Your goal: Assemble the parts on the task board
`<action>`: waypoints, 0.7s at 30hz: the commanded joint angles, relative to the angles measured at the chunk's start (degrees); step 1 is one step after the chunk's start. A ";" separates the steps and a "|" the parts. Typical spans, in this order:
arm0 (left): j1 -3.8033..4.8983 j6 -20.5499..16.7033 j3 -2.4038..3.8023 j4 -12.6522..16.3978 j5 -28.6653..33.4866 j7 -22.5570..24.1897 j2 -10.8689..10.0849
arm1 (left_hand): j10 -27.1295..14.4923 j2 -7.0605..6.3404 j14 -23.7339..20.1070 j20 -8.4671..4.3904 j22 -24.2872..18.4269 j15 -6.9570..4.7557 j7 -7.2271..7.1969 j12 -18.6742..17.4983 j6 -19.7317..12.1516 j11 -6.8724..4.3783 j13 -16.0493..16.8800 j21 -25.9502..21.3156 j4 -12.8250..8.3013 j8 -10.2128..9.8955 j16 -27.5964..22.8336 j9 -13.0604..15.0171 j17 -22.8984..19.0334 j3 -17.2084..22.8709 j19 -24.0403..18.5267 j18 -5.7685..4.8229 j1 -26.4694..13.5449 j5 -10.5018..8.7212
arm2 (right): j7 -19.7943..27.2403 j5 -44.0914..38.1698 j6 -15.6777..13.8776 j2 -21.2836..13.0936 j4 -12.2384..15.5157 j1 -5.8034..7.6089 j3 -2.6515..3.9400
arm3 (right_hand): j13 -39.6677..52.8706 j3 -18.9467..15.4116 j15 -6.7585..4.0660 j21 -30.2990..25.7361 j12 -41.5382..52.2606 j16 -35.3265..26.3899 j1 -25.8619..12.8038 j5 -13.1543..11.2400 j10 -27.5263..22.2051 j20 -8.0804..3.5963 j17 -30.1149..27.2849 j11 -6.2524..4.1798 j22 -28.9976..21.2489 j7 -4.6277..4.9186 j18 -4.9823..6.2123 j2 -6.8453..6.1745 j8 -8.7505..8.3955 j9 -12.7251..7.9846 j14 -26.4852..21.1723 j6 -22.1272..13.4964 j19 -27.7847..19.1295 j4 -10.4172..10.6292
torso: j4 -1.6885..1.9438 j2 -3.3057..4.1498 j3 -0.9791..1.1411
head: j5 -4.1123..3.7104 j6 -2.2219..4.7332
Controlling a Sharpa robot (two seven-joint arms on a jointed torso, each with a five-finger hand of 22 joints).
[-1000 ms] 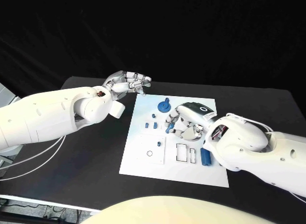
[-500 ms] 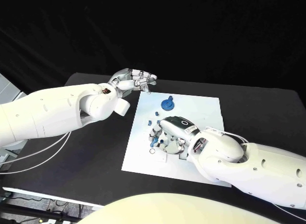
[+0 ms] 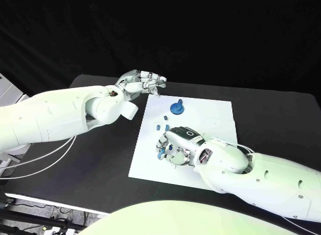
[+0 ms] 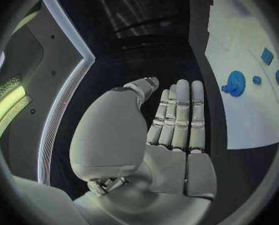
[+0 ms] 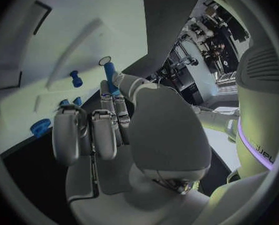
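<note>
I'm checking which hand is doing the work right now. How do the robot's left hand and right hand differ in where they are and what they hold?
The left hand is raised at the far left corner of the white task board, while the right hand is low over the board's middle. The left hand holds nothing, fingers straight in its wrist view; the right hand pinches a slim blue peg between thumb and finger. Both are silver hands on white arms.
</note>
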 commanded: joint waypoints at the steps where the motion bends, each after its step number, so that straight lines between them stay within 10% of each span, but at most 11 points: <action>1: 0.03 1.01 0.03 0.16 0.32 0.39 0.06 | -0.23 0.46 -0.02 -0.06 -0.07 0.42 0.09 0.24 -0.40 0.05 -0.05 -0.31 0.29 0.14 -0.36 -0.10 -0.03 -0.07 0.52 0.69 0.18 0.15 | -0.50 -2.79 1.15 0.26 -0.35 -0.24 -0.03 | 2.44 0.20 -0.23 -0.18 0.15 -0.10 -0.56 0.05 4.01 -0.30 -0.03 -3.42 11.31 0.18 -0.85 0.07 0.01 0.06 2.80 -0.10 3.27 -0.47 | -0.01 0.02 0.03 | 0.09 -0.12; 21: 0.03 1.15 0.03 0.20 0.33 0.15 -0.22 | -0.26 0.45 -0.02 -0.05 -0.10 0.43 0.11 0.29 -0.41 0.06 -0.05 -0.37 0.35 0.16 -0.36 -0.11 -0.03 -0.12 0.55 0.69 0.16 0.14 | -2.53 -7.16 3.95 0.44 -0.35 -0.43 -0.11 | 2.49 0.25 -0.16 -0.23 0.00 -0.11 -0.91 0.05 4.02 -0.28 -0.04 -3.37 11.31 0.20 -0.83 0.07 0.01 0.11 2.80 -0.09 3.25 -0.58 | -0.04 0.00 0.00 | 0.14 -0.28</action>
